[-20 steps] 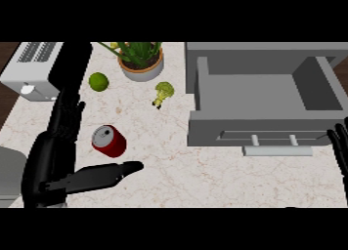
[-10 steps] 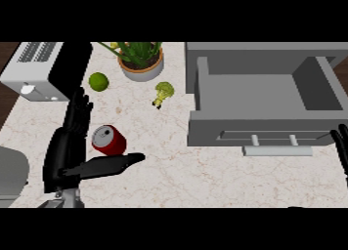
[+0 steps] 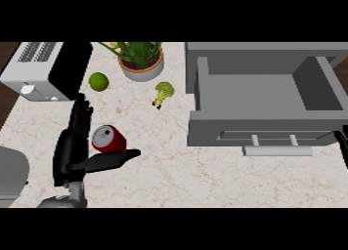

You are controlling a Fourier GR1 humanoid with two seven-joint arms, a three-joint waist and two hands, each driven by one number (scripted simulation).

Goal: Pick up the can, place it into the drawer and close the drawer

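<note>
Grasp step: left hand [image 3: 71, 155] spread, fingers [image 3: 79, 122] at the can's [image 3: 109, 138] 9 o'clock, thumb at 6, not yet curled; next, close and lift toward the drawer [image 3: 250, 93] at 2 o'clock.

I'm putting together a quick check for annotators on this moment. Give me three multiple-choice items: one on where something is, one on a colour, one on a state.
1. Where is the can?
A on a plate
B on the counter, between the fingers and thumb of the left hand
C on a shelf

2. What colour is the can's side?
A blue
B yellow
C red

3. How is the drawer?
A open
B shut
C turned upside down

Answers:
1 B: the can lies on the counter with the straight fingers beside it and the thumb just below it in the view.
2 C: its body shows red under a grey end.
3 A: the drawer's box stands pulled out and its inside shows from above.
</note>
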